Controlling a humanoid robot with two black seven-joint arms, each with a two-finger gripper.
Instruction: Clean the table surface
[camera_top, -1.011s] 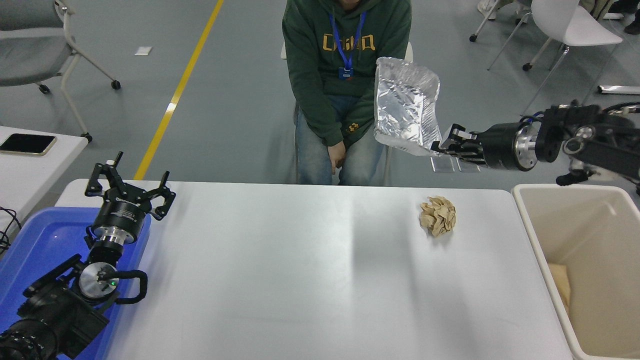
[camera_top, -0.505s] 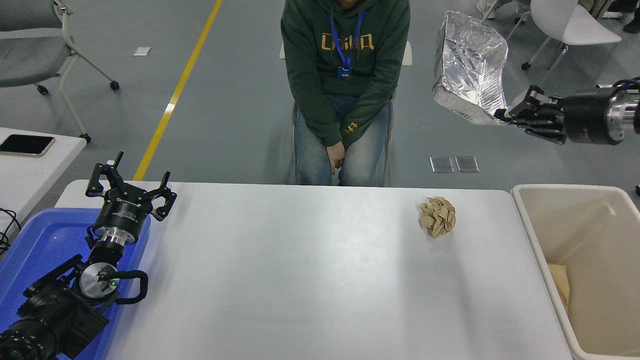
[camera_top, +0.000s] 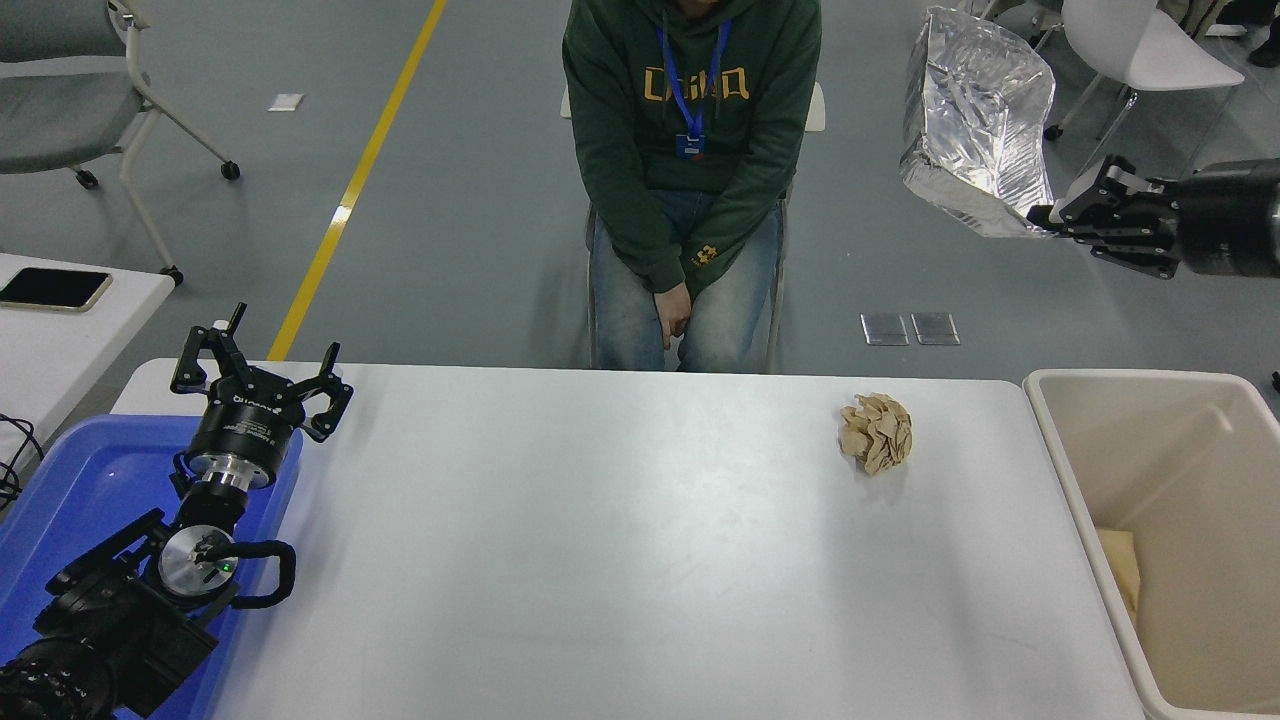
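Observation:
The white table surface (camera_top: 600, 560) fills the lower picture. A crumpled tan paper ball (camera_top: 877, 432) lies on it near the far right. My right gripper (camera_top: 1062, 215) comes in from the right edge, high above the floor beyond the table, and is shut on the lower corner of a silver foil bag (camera_top: 975, 120), which hangs upright in the air. My left gripper (camera_top: 258, 385) is open and parked at the lower left, over the table's left edge.
A beige bin (camera_top: 1150, 500) stands at the table's right end with a pale scrap inside. A blue tray (camera_top: 60, 500) lies under my left arm. A person in a green hoodie (camera_top: 690, 110) sits at the far side. A side table (camera_top: 90, 320) bears a phone.
My right gripper has carried the foil bag up and to the right, from above the table's far edge to high near the picture's right edge. The paper ball and left arm have not moved.

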